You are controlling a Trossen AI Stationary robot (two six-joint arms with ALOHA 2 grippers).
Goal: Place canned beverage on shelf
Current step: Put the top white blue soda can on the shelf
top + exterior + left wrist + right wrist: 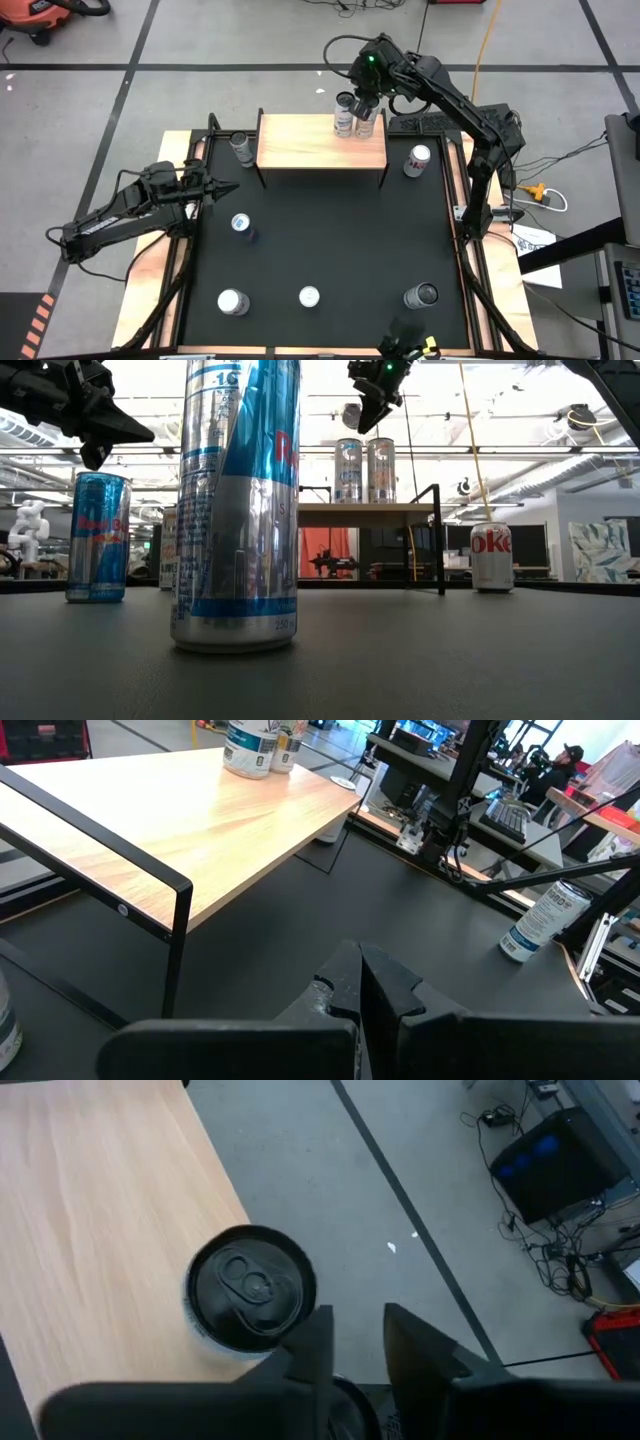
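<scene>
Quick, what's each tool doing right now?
Left tool: shut, holding nothing.
Right tool: above the shelf, fingers slightly apart, holding nothing.

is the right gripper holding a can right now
No: in the low view the right gripper hangs above the two cans standing on the shelf, with clear space between them.

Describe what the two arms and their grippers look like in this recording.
Both arms are dark, near-black, jointed links with black cables running along them. The left gripper tapers to two slim black fingers with angular, blocky pads. The right gripper has the same flat black fingers, and a small green light glows on its wrist housing.
</scene>
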